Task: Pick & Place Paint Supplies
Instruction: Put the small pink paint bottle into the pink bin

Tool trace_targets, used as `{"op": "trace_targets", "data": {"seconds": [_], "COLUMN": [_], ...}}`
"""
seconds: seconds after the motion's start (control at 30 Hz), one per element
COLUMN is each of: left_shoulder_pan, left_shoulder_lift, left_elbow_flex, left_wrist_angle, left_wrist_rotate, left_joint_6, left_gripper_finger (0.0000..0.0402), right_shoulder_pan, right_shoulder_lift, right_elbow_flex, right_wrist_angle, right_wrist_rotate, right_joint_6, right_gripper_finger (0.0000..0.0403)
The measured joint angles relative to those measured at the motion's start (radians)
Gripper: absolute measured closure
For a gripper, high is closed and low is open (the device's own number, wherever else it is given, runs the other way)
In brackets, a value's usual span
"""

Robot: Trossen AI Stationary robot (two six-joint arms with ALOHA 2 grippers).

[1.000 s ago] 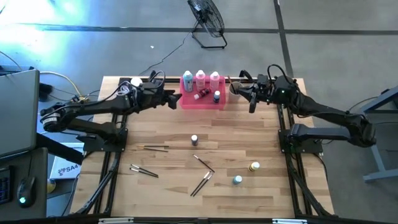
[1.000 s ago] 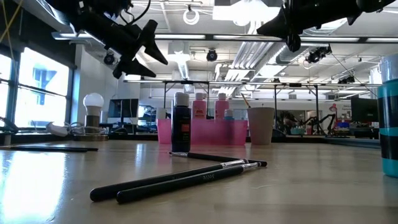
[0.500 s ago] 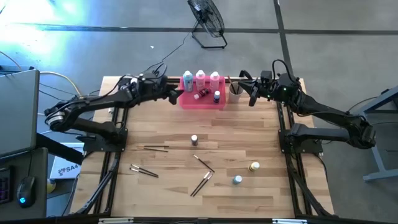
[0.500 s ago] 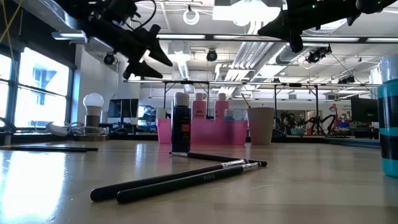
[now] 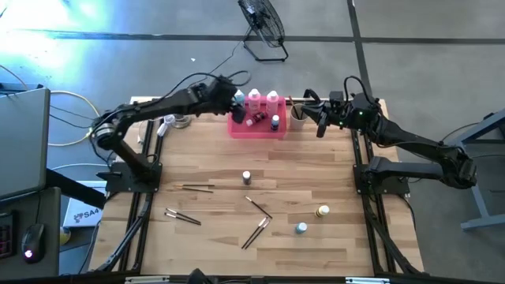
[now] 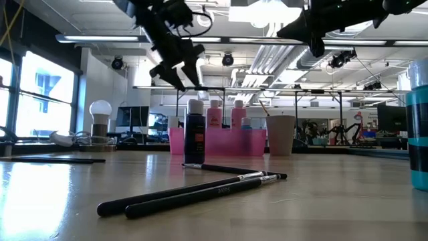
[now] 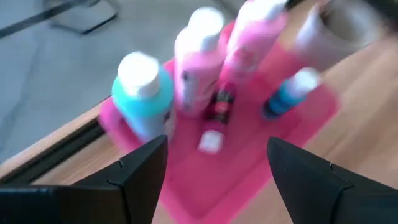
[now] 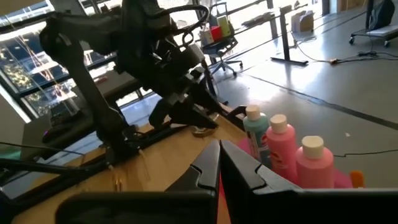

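Where it hung back, left end effector (image 5: pixel 237 97) now over tray (image 5: pixel 257 131)

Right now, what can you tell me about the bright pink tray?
The pink tray is a shallow rectangle, plastic by its look, flat on the wooden table's far edge. A teal bottle and two pink bottles stand along its back; two tiny bottles are in front. A beige cup is beside it. The left hand hovers open above.

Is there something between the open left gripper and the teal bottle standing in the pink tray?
Nothing visible. The left gripper is open above the pink tray, and the teal bottle stands just ahead of its fingers, unobstructed.
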Motion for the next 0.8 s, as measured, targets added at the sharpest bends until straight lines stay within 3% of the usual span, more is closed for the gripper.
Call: {"op": "trace_targets", "data": {"seconds": [0.17, 0.8], "left_shoulder_pan": [-0.073, -0.114], "left_shoulder_lift": [0.066, 0.182], "left_elbow_flex": [0.101, 0.132], "left_wrist_angle": [-0.043, -0.037], "left_wrist_rotate": [-0.135, -0.101], "left_joint_6": [0.015, -0.122], "left_gripper_finger": [0.013, 0.013], "right_shoulder_pan": [0.0, 0.0], "right_shoulder_lift": [0.0, 0.0], "right_elbow_flex": [0.0, 0.0], "right_wrist_angle": [-0.044, -0.062], "right_wrist_rotate": [0.0, 0.0], "right_joint_6": [-0.019, -0.025], "right_gripper_finger": [0.0398, 0.0398]}}
